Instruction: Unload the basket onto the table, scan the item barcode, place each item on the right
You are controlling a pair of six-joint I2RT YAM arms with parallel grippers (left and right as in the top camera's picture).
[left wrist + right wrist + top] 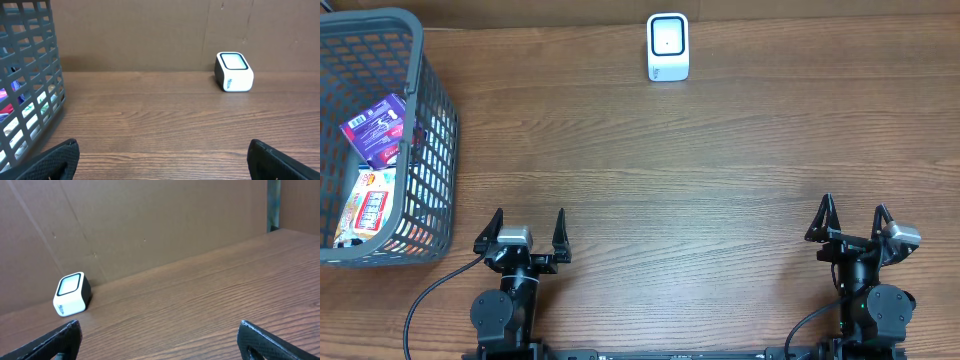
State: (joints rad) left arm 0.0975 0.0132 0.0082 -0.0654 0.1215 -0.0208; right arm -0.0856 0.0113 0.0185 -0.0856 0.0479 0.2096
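- Overhead view: your left gripper (529, 224) was held at about 7 o'clock, well above the table (670, 180), near the front edge. Its jaws were spread wide and held nothing.
- Your right gripper (854, 214) was held at about 5 o'clock, also near the front edge. Its jaws were spread just as wide and were empty too.
- The two grippers were well apart from each other, and both pointed toward 12 o'clock.
- The scanner (667, 46), a small white block with a dark-framed window on top, stood at 12 o'clock near the far edge of the table. It was well away from both of your grippers.
- The grey mesh basket (432, 120) stood at 9 to 10 o'clock, against the left edge of the table.
- The things you were to scan lay inside that basket. A purple box (377, 128) lay toward its far side, and a red packet (368, 207) lay toward its near side. You could not read a barcode on either from here.
- Left wrist view: you saw the basket wall at 9 o'clock and the scanner at about 1 o'clock, with bare wood between the two dark fingertips.
- Right wrist view: the scanner was at about 10 o'clock, standing in front of a cardboard wall (150, 220).
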